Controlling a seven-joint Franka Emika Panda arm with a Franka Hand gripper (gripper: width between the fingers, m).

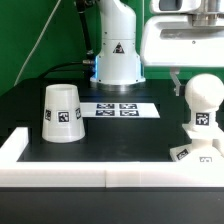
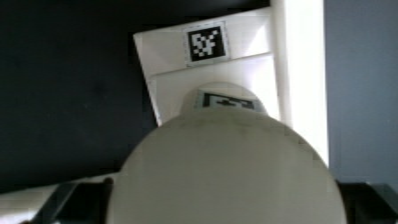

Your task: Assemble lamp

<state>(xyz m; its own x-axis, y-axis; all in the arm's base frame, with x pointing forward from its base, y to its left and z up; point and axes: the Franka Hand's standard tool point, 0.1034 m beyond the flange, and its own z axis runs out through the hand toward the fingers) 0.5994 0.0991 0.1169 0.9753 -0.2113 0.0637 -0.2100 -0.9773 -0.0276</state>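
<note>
White plastic bulb [image 1: 203, 98], upright on base [image 1: 190, 153], right side; gripper [image 2: 214, 202] astride it, grip indiscernible; a skewed neck risks toppling.

Exterior: wide, faces arm [image 1: 117, 45]. Wrist: close above bulb [image 2: 222, 160]; shared.

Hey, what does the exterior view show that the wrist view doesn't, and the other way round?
Only the exterior view shows the shade, the marker board and the robot arm. The wrist view adds only a close-up over the bulb's dome. Both show the bulb and the tagged base.
</note>
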